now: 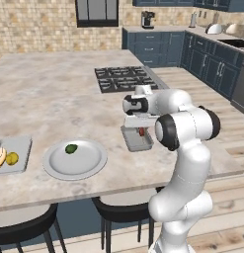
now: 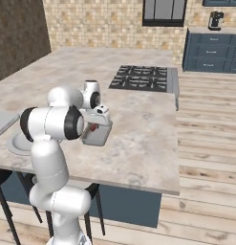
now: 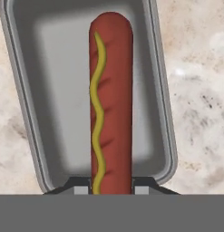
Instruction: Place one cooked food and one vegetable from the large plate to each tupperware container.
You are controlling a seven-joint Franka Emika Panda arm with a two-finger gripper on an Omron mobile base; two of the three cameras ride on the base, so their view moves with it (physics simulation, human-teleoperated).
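A red sausage with a yellow mustard line runs lengthwise between my gripper's fingertips, and the gripper is shut on it. It hangs over the inside of one grey tupperware container, which lies near the counter's front right. My gripper is right above that container, and I cannot tell whether the sausage touches its floor. The large plate holds a green vegetable. The other tupperware container, at the far left, has a long pale food and a yellow vegetable in it.
A black cooktop is set into the counter behind the container. Dark stools stand under the counter's front edge. Bare marble lies right of the container. Blue cabinets line the far wall.
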